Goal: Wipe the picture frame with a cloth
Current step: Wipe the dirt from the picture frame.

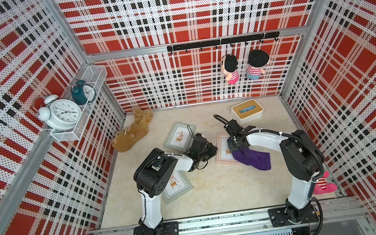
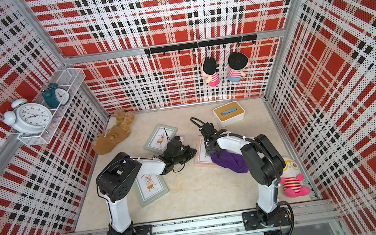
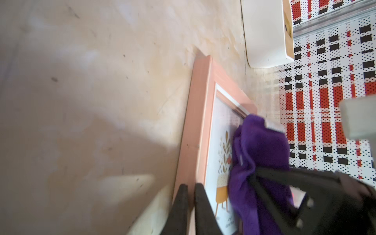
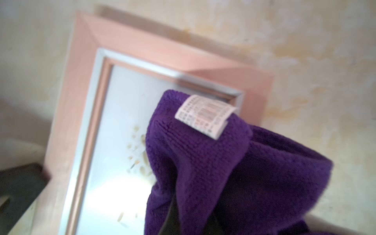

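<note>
Left wrist view: left gripper [image 3: 190, 189] clenched on side rail of pink frame [image 3: 200, 105], rail sits in the narrow gap between the two black fingers. Pink frame lies on table [image 1: 215, 188], print side up, right of centre in both top views [image 2: 201, 154]. Cloth [image 3: 262, 146], purple, bunched, rests on the glass and covers part of the print. Right wrist view: cloth [image 4: 223, 162] drapes over the fingers and hides them, white tag [image 4: 205, 116] on top, folded corner touching glass near frame's inner corner. Right gripper [image 1: 232, 146] pinched tight on cloth from above, loose end of cloth [image 1: 254, 161] trails off the frame onto table under right arm. Two green frames [image 1: 179, 136] lie left of pink one, apart from it. White box [image 1: 247, 111] behind, near back wall
</note>
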Tool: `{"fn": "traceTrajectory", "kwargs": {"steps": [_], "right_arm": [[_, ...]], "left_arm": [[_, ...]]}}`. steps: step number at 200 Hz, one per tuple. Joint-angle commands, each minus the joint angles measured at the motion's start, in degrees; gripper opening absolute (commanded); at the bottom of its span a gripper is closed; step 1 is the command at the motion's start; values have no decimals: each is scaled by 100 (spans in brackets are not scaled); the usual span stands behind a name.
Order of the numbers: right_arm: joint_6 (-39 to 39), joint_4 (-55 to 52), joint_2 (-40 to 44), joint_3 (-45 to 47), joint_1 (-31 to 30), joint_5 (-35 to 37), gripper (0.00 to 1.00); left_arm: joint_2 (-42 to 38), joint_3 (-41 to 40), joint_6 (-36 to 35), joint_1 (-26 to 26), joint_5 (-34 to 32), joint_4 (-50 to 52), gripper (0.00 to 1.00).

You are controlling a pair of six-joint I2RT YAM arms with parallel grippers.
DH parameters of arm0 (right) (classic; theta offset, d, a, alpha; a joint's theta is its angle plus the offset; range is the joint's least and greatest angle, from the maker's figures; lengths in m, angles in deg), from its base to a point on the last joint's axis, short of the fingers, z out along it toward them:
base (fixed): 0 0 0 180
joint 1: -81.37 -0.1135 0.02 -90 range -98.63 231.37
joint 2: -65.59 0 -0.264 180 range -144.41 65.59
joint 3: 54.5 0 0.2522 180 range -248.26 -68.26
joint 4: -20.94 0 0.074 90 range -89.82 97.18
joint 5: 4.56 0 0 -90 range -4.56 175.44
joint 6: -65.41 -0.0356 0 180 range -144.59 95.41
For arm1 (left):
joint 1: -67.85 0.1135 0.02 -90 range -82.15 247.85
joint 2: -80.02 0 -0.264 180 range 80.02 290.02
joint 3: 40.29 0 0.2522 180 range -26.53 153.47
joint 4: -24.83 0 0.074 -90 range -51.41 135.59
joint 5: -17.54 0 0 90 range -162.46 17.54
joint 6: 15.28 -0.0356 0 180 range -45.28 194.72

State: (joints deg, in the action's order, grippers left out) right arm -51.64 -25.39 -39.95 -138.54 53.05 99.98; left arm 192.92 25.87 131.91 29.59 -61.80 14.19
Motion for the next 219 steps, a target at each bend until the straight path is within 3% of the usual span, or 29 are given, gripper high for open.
{"fn": "traceTrajectory", "kwargs": {"steps": [1, 46, 94, 137, 161, 194, 219], "right_arm": [[-266, -416, 43, -266, 187, 947, 0], [-832, -83, 181, 380, 690, 1281, 0], [-96, 949, -1, 541, 648, -778, 0], [365, 1591, -208, 129, 602, -2009, 0], [497, 1370, -388, -161, 608, -1735, 0], [488, 444, -82, -370, 608, -80, 0], [697, 182, 541, -25, 515, -583, 0]], "left_arm": [[130, -267, -82, -74, 1, 1043, 12], [93, -143, -96, -106, 373, 376, 14], [-72, -41, -147, -121, 417, 215, 22], [-289, -288, -80, -34, 177, 216, 29], [-295, -428, 16, 16, 109, 222, 30], [-222, -468, 103, 30, 156, 286, 28], [-135, -427, 93, 20, 66, 637, 24]]}}
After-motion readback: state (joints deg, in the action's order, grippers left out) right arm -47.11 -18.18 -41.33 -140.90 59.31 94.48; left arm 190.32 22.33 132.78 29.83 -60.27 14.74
